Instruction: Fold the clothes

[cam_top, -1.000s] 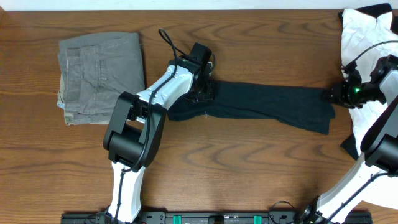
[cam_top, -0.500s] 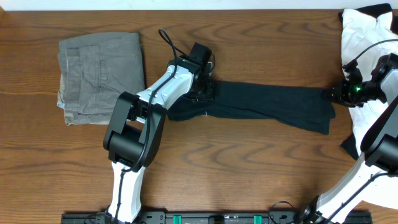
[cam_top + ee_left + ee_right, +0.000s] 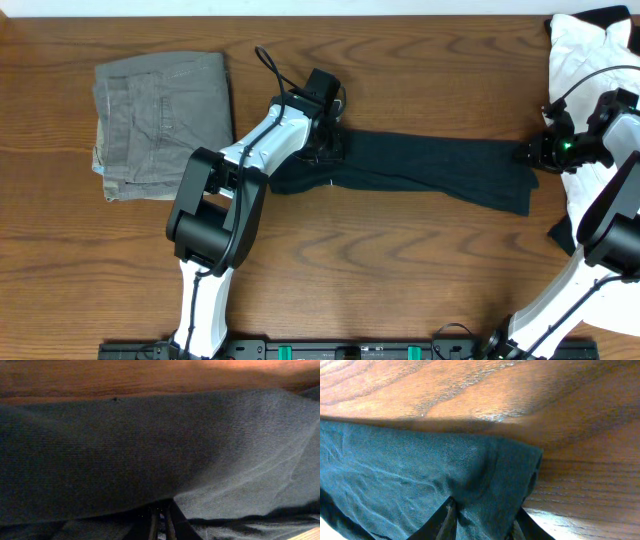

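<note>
The clothes, a black T-shirt (image 3: 430, 165), lie drawn out in a long strip across the middle of the table. My left gripper (image 3: 328, 145) is shut on its left end; in the left wrist view the dark fabric (image 3: 150, 445) fills the frame and drapes over the closed fingertips (image 3: 160, 510). At the strip's right end sits my right gripper (image 3: 527, 153). In the right wrist view its two fingers (image 3: 447, 517) stand apart, straddling the shirt's corner (image 3: 490, 475), with a fold of cloth between them.
Folded grey-green trousers (image 3: 160, 125) lie at the back left. A white garment (image 3: 590, 60) is heaped at the right edge under the right arm. Bare wood table (image 3: 400, 270) lies in front of the shirt.
My right gripper has edged left onto the shirt's right end and its fingers have narrowed. The left arm and the shirt have stayed put.
</note>
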You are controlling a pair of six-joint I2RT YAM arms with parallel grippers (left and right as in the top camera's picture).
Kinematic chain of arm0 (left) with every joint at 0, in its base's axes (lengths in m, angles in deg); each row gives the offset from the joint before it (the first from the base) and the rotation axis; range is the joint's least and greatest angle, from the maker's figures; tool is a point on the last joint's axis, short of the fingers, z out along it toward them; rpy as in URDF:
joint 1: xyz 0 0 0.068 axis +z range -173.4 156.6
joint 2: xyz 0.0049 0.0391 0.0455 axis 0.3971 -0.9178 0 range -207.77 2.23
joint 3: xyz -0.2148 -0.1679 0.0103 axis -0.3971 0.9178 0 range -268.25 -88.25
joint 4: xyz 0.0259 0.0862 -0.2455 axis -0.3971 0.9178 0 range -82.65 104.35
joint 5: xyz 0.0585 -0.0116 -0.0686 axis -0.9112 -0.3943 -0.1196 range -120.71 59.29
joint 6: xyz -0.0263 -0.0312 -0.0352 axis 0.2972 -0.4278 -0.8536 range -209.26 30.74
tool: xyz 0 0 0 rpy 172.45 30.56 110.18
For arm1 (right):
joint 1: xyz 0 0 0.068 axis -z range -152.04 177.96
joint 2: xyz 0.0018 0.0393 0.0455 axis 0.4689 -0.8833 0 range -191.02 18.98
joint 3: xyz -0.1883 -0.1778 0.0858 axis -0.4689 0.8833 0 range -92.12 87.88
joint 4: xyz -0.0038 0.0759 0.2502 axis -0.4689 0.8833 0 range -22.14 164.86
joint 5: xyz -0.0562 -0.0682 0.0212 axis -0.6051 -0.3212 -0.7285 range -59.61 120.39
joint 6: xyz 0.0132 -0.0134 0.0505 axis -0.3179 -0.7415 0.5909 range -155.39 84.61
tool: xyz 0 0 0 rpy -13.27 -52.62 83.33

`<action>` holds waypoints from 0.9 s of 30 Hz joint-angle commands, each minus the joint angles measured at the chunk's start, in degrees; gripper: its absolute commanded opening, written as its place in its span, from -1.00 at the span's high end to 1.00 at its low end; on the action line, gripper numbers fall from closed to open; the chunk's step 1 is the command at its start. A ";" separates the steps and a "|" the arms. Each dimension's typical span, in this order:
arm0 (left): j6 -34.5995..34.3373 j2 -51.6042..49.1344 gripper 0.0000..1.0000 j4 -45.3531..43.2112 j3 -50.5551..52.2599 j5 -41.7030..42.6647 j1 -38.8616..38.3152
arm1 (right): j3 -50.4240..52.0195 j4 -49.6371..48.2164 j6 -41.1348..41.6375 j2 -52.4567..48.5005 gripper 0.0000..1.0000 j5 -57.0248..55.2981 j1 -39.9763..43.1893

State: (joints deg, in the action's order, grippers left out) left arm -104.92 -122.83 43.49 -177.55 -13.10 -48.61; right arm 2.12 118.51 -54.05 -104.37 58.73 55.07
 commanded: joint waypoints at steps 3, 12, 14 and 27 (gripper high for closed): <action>0.13 -2.27 0.82 1.14 1.01 -5.51 0.70 | 0.26 -0.39 -0.02 -0.74 0.60 1.05 -0.92; 0.13 -2.27 0.81 1.29 1.01 -5.51 0.70 | -1.86 -0.07 4.13 -0.72 0.85 1.05 -0.79; 0.13 -2.27 0.82 1.29 1.01 -5.51 0.70 | -2.93 0.87 5.29 -0.72 0.79 1.03 -0.79; 0.13 -2.27 0.82 1.27 1.01 -5.51 0.70 | -4.55 3.63 5.35 -0.72 0.73 1.03 -0.90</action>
State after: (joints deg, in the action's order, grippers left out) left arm -104.92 -122.83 43.55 -177.55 -13.10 -48.61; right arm -1.33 121.92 -49.28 -104.40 58.92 54.70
